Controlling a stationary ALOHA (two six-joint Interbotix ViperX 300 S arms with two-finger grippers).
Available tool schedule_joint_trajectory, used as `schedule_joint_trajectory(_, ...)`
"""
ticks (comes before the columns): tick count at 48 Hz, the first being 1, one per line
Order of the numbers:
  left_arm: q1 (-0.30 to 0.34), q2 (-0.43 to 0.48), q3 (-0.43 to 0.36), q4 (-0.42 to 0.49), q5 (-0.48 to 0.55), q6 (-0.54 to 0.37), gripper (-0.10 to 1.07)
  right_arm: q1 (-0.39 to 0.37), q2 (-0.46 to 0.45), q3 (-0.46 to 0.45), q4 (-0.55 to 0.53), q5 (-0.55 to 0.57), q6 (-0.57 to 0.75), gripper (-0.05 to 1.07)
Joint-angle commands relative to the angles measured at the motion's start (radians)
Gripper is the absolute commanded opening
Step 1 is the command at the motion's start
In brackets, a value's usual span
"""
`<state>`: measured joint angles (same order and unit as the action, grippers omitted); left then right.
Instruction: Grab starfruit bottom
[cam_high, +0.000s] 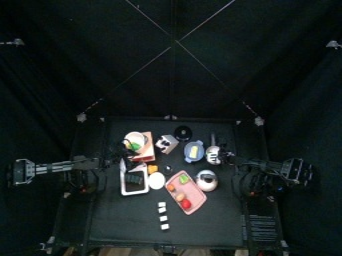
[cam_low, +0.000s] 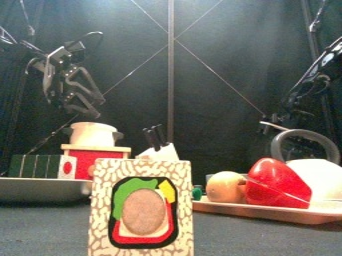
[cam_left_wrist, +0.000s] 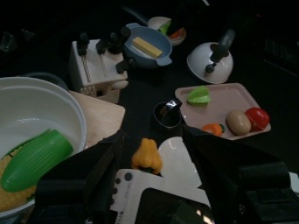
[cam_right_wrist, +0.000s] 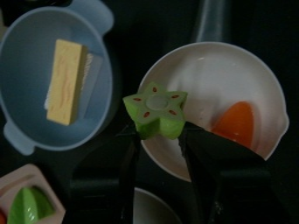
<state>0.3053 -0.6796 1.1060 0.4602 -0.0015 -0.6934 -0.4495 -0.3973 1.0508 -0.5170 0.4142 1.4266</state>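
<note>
My right pincer (cam_right_wrist: 160, 140) has its two black jaws pressed against the lower sides of the starfruit (cam_right_wrist: 155, 109), pinching it from either flank; the fruit is a green five-pointed star seen end-on, with blunt rounded lobes, a paler grey-green disc at its centre and a small dark spot on each lobe; its skin looks smooth and matte, like a toy piece. It sits just above the rim of a white pan (cam_right_wrist: 233, 83), over its left edge, and whether it touches the rim I cannot tell; inside the pan lies an orange piece (cam_right_wrist: 237, 122), apart from the star. Beside the pan stands a blue bowl (cam_right_wrist: 35, 87) holding a pale yellow slab (cam_right_wrist: 65, 79), close to both the pan and the fruit. From overhead my right arm (cam_high: 274, 172) reaches in from the table's right side towards the cluster of dishes; the star itself is too small there to make out. My left pincer (cam_left_wrist: 149, 179) hangs spread wide and empty above a yellow-orange piece (cam_left_wrist: 146, 156), near a big white bowl (cam_left_wrist: 35, 96) with a green vegetable (cam_left_wrist: 38, 157) in it and a pink tray (cam_left_wrist: 228, 92) of fruit further off.
</note>
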Motion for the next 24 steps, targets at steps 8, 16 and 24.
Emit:
schedule_joint_trajectory(8,0.002,-0.002,-0.012,-0.003,-0.008,0.003,0.91,0.038,-0.061,-0.025,0.003,0.055,0.000,0.62)
schedule_joint_trajectory(16,0.005,-0.002,-0.014,-0.003,-0.008,0.005,0.91,0.052,-0.058,-0.037,-0.002,0.055,0.000,0.62)
schedule_joint_trajectory(24,0.005,-0.002,-0.015,-0.002,-0.009,0.005,0.91,0.112,-0.058,-0.098,-0.002,0.075,-0.005,0.62)
